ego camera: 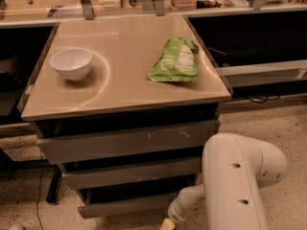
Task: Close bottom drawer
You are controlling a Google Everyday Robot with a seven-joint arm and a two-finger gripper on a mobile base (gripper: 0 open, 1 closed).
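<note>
**A:** So, where is your gripper?

**B:** Low at 6 o'clock in the view. My gripper (pixel 167 223) is cut off by the bottom edge, just beside the right end of the bottom drawer (pixel 127 206). It is released, but I cannot tell whether it touches the front.

**A:** And the drawer itself?

**B:** It is toward 7 o'clock, the lowest and narrowest of three grey fronts, with a dark band above it. Over it sit the middle drawer (pixel 129 172) and the scratched top drawer (pixel 127 143).

**A:** Anything on top?

**B:** On the beige countertop (pixel 120 92) a white bowl (pixel 71 63) stands at 10 o'clock and a green pouch (pixel 175 61) lies at 1 o'clock, well apart. My white arm (pixel 235 181) fills 4 to 5 o'clock.
</note>
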